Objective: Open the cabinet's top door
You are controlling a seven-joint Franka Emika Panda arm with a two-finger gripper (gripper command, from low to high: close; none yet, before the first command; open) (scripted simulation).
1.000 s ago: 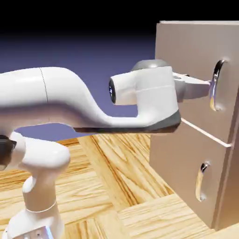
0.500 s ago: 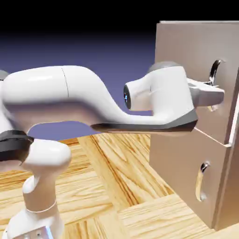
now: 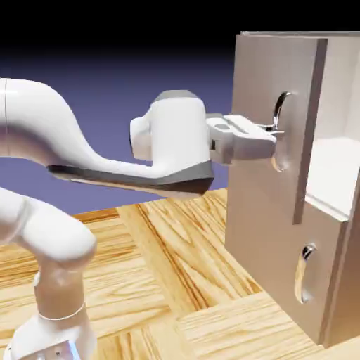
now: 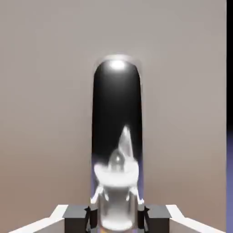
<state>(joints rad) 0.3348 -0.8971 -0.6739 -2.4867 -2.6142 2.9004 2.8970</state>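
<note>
Upper door: large flat beige-grey square panel (image 3: 260,70) of the tall boxy beige-grey cabinet (image 3: 336,271). Condition: ajar; a second ago it lay closed, now its free edge stands out from the cabinet, baring the pale interior (image 3: 336,162).

Handle: vertical, curved, chrome (image 3: 280,116), on the cabinet's upper door, above the shorter flat beige-grey lower panel (image 3: 271,239), which is shut against the cabinet.

Gripper: two-finger, white and grey (image 3: 278,131), at the cabinet's upper handle, fingertips pinching the handle between them.

Bearing on task: opening well begun, probably incomplete; further outward swing from the cabinet seems needed, grip kept.
</note>
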